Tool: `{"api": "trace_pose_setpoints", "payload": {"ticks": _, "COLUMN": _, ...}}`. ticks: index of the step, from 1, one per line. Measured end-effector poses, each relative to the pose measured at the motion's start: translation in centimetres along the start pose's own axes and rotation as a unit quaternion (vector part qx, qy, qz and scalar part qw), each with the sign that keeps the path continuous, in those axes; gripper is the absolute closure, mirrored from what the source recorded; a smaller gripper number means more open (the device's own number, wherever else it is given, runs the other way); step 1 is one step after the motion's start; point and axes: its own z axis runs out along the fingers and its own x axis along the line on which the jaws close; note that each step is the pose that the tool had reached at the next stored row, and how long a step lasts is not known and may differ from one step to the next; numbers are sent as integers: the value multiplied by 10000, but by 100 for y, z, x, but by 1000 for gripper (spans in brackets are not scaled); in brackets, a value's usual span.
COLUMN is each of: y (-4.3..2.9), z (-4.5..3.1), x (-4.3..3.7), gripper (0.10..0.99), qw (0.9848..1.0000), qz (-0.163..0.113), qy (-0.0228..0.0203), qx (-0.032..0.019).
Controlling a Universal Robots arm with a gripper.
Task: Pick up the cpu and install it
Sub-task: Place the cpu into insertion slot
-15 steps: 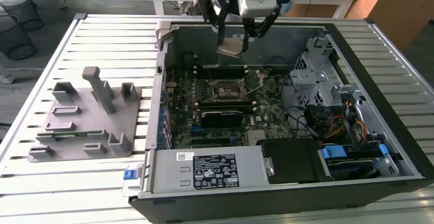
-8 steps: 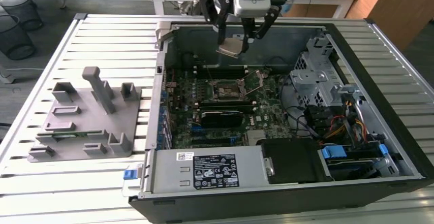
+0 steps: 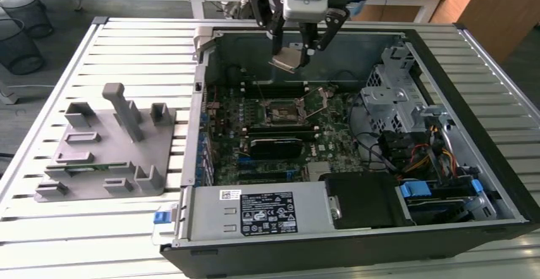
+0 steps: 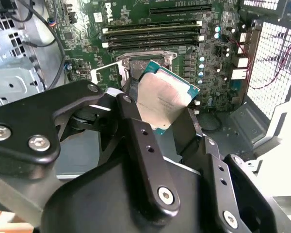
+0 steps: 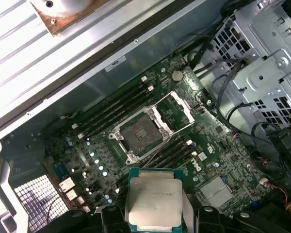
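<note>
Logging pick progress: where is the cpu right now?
In the exterior view the cpu is clamped in the gripper, in the air over the open computer case, above the motherboard and clear of its empty socket.

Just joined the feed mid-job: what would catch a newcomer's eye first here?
The hand grips the cpu, tilted, in the air above the open computer case. Below it on the green motherboard, the socket lies bare with its frame flipped open. A grey holder tray sits on the slatted table at the exterior view's left.
</note>
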Motion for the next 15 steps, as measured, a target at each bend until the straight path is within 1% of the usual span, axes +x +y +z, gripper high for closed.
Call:
{"api": "trace_pose_setpoints", "payload": {"ticks": 4, "y": 0, "z": 3, "x": 0, "gripper": 557, "qw": 9996, "qz": 279, "qy": -16, "qx": -2}}
{"api": "trace_pose_setpoints", "payload": {"ticks": 7, "y": 0, "z": 7, "x": 0, "gripper": 557, "qw": 9988, "qz": 479, "qy": -27, "qx": -4}}
{"api": "trace_pose_setpoints", "payload": {"ticks": 12, "y": 0, "z": 11, "x": 0, "gripper": 557, "qw": 9968, "qz": 804, "qy": -44, "qx": -7}}
{"api": "trace_pose_setpoints", "payload": {"ticks": 15, "y": 4, "z": 14, "x": 3, "gripper": 557, "qw": 9954, "qz": 954, "qy": -53, "qx": -9}}
